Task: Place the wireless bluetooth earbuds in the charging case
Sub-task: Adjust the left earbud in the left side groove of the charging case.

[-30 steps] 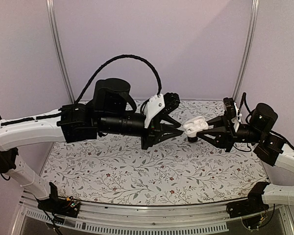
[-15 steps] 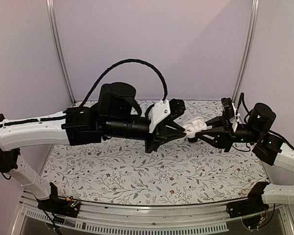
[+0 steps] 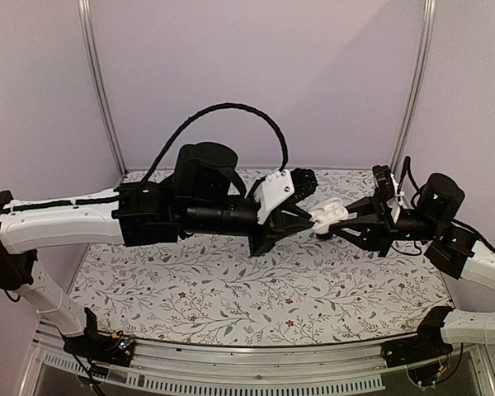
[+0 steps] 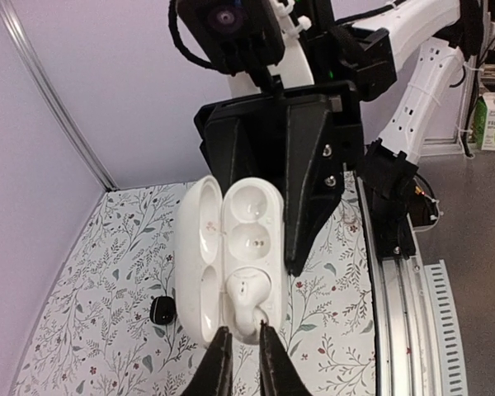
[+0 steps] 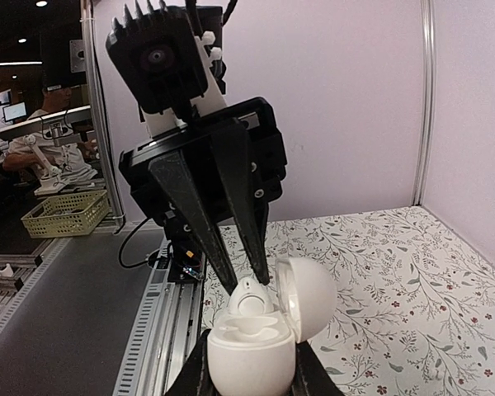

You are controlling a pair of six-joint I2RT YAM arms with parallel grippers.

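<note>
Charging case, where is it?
The case is held open above the table, right of centre in the top view, in the right gripper; the left gripper holds a white earbud at it.

White arm links [image 3: 62, 219]; black joint housings [image 3: 206, 169]; ribbed black cable [image 3: 223, 107]; black wedge fingers [image 4: 309, 165], silver screws [image 4: 325, 150].

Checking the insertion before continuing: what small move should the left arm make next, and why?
Probably press the left gripper slightly toward the charging case: the white earbud it pinches sits in the near socket but looks not fully seated.
</note>
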